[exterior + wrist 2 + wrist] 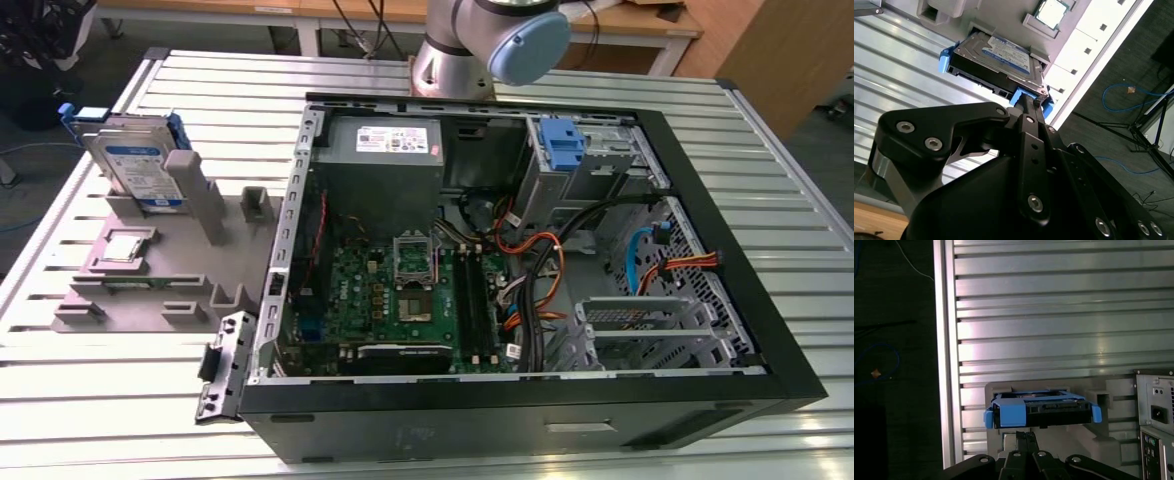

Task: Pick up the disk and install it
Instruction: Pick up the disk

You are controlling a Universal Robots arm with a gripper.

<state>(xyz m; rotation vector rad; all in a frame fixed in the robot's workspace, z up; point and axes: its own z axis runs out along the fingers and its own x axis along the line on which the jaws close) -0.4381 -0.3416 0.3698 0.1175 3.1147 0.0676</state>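
Note:
The disk (140,160) stands on edge in a grey holder (147,290) on the exterior view's left, its white-and-blue label facing the camera and blue rails along its edges. In both wrist views the disk (999,55) (1054,410) lies just beyond the black fingertips. My gripper (1029,100) (1026,434) is shut with nothing between its fingers, lined up with the blue rail end nearest to it. Whether the tips touch that rail I cannot tell.
A small square processor chip (123,247) lies in the same holder. The open computer case (534,250) sits to the exterior view's right, with a blue-latched drive cage (567,150) at its far side. The arm's base (467,40) stands behind it on the slatted metal table (134,400).

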